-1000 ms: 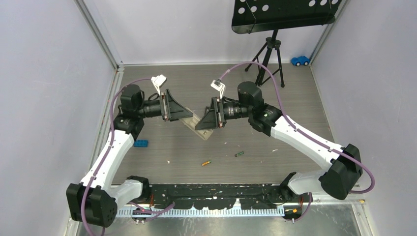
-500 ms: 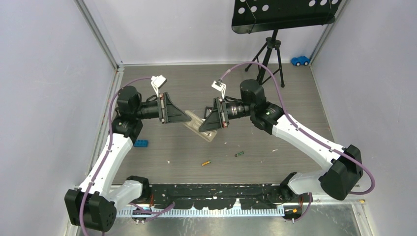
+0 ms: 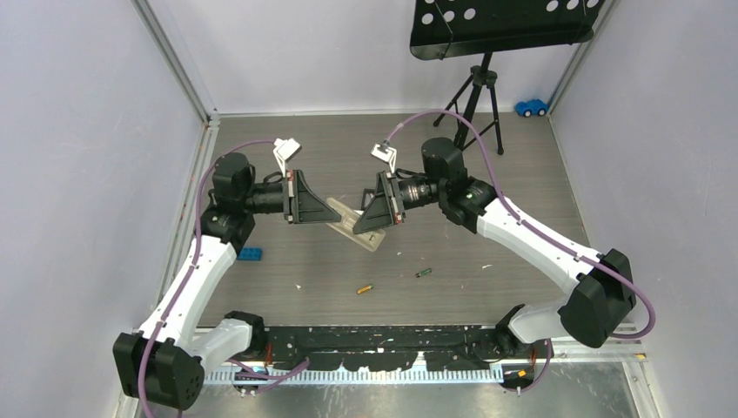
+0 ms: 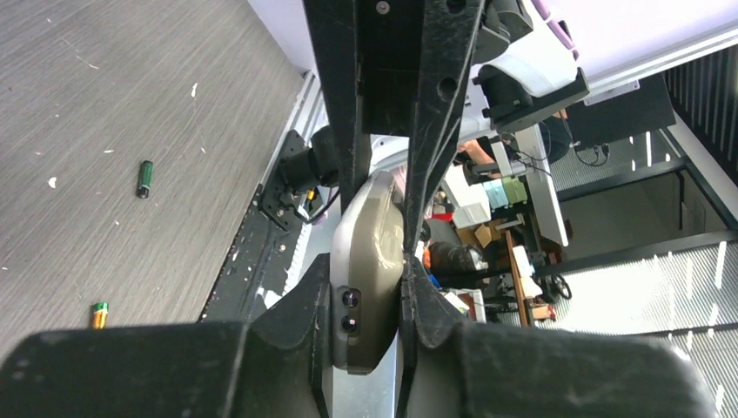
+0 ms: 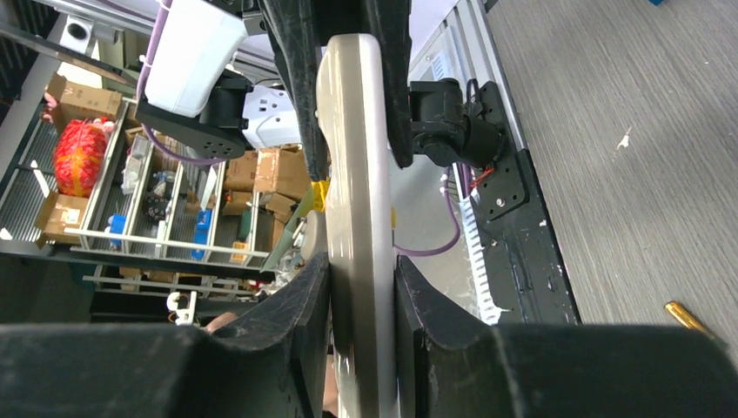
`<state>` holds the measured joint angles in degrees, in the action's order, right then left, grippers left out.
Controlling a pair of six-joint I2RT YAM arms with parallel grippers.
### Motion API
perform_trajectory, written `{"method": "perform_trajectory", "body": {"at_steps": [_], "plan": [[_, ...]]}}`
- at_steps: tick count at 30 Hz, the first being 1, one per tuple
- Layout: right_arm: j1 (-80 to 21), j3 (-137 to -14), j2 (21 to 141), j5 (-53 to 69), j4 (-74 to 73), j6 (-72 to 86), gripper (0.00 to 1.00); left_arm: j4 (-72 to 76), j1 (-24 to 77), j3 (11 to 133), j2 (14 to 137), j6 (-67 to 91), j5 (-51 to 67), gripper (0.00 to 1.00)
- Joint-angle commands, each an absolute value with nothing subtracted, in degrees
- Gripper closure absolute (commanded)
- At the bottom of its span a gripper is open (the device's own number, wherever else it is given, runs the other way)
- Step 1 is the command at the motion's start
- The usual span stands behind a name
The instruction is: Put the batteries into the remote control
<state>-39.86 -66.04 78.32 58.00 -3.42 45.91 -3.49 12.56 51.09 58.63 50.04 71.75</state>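
The remote control (image 3: 363, 233), slim with a grey-beige back, is held in the air between both grippers. My left gripper (image 3: 336, 214) is shut on one end, which shows two small lenses in the left wrist view (image 4: 370, 244). My right gripper (image 3: 357, 226) is shut on the other end, seen edge-on in the right wrist view (image 5: 352, 131). An orange battery (image 3: 365, 288) and a green-and-black battery (image 3: 423, 273) lie on the table below; both show in the left wrist view (image 4: 99, 314) (image 4: 144, 178). Other batteries are out of view.
A blue brick (image 3: 249, 253) lies at the left by my left arm. A music stand tripod (image 3: 474, 96) and a blue toy car (image 3: 531, 107) stand at the back right. Walls close in both sides.
Both grippers have shifted slightly and the left has closed on the remote, the right still holding it. The batteries on the table have not moved.
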Motion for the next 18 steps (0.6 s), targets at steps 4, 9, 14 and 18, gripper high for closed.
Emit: {"method": "perform_trajectory", "body": {"at_steps": [4,9,14,18], "plan": [[-39.5,-69.4,78.3,56.6,-2.2,45.9,0.63,-4.0,13.4,51.8,58.8,48.3,70.2,1.0],[-38.1,-66.6,75.4,46.3,-4.9,44.6,0.32,-7.1,13.4,50.6,59.7,48.6,62.5,1.0],[-37.6,-61.4,70.0,30.7,-8.4,42.8,0.27,-7.6,13.5,48.0,61.4,50.4,55.4,1.0],[-37.6,-55.5,63.5,15.8,-9.4,44.8,0.27,-7.0,13.8,45.4,60.6,52.4,46.6,1.0]]}}
